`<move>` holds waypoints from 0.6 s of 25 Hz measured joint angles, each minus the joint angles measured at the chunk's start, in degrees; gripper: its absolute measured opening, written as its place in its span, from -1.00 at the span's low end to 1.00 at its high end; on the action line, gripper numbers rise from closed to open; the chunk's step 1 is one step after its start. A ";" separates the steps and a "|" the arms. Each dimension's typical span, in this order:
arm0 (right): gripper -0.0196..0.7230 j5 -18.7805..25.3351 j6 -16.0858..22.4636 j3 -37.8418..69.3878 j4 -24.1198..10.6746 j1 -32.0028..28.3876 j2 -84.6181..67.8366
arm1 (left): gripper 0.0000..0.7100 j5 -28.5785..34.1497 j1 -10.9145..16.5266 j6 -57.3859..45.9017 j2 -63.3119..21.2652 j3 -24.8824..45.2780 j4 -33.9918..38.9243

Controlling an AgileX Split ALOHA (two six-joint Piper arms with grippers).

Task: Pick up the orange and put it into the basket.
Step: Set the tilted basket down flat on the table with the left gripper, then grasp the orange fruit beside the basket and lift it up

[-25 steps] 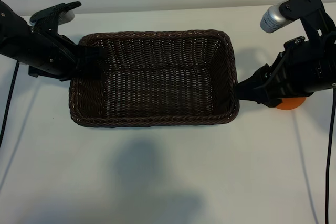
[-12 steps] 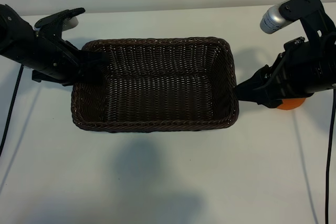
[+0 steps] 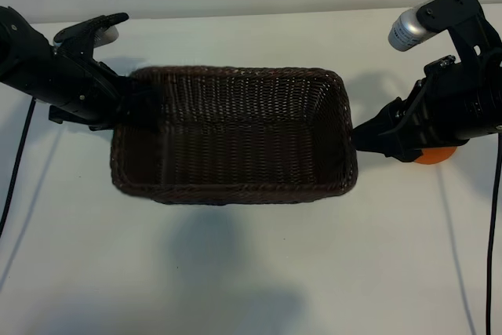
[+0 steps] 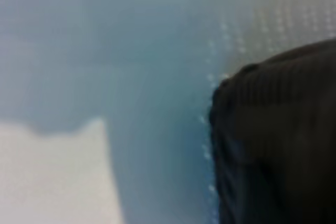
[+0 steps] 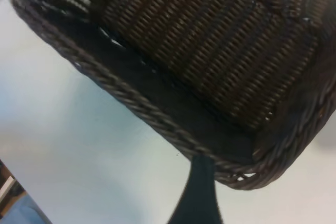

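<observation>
Exterior view from above, the table [image 3: 251,272] bare across the lower half of the frame. At centre we see the basket [image 3: 235,190], a dark woven rectangle; its interior shows only wicker, so nothing has yet been placed in it.

At centre right, the right gripper [image 3: 362,137] sits at the basket's right-hand rim, its dark tip pointing at the wicker. Its jaws are closed on the rim, holding the basket. In the right wrist view a single dark finger [image 5: 197,192] reaches to the braided corner of the basket [image 5: 173,129].

The orange [image 3: 434,154] lies on the table at the right edge of the frame, largely hidden under the right arm; only a small bright crescent shows. It is outside the basket and behind the gripper, not in it.

At upper left, the left gripper [image 3: 137,100] is at the basket's left end. Whether it grips the rim or stands open, we cannot tell, since arm and wicker merge there; the left wrist view shows only a dark mass against the table.

We judge the task barely begun: both the pick and the placing of the orange remain.
</observation>
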 joint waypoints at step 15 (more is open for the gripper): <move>0.66 0.13 -0.06 0.00 0.00 0.00 0.00 | 0.81 2.31 0.00 -1.68 -0.35 -0.44 1.50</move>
